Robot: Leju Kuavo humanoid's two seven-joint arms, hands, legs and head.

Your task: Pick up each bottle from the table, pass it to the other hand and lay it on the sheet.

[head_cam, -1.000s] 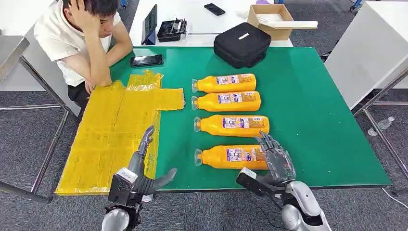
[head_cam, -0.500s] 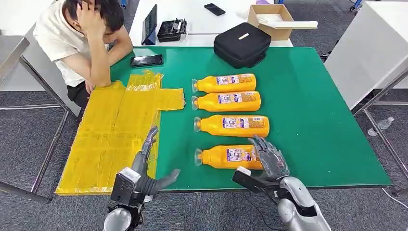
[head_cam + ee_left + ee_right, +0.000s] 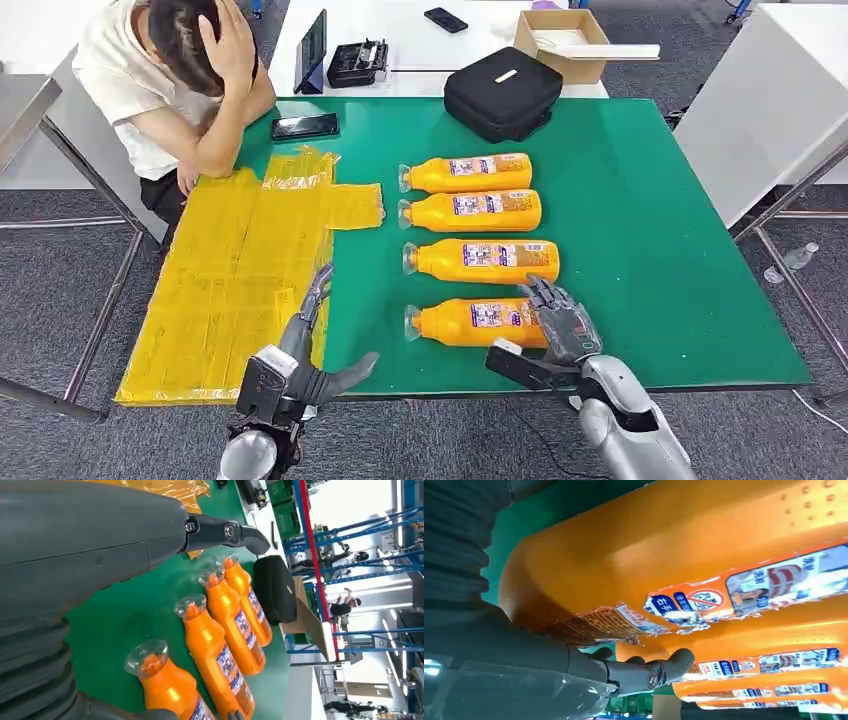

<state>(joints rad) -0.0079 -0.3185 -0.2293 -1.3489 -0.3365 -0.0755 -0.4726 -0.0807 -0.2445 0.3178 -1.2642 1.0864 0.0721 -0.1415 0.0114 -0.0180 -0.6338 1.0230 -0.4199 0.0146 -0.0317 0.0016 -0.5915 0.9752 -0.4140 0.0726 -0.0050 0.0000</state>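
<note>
I am reaching my right hand [image 3: 562, 325] over the base end of the nearest orange plastic bottle with a clear cap [image 3: 470, 323], which is lying on its side at the 6 o'clock end of a row of four on the green table [image 3: 650, 250]. My fingers [image 3: 649, 672] are spread open over it and the palm is sitting against the body, but the grasp is not closing yet; the bottle appears to be resting on the table. My left hand [image 3: 310, 350] is waiting near the table edge at about 7 o'clock, fingers spread wide and holding nothing. The crinkled yellow plastic sheet [image 3: 230, 280], lying toward 9 o'clock of the bottles, is carrying no bottle, so I am judging the task as just beginning: all four bottles are left to hand over and lay down.
</note>
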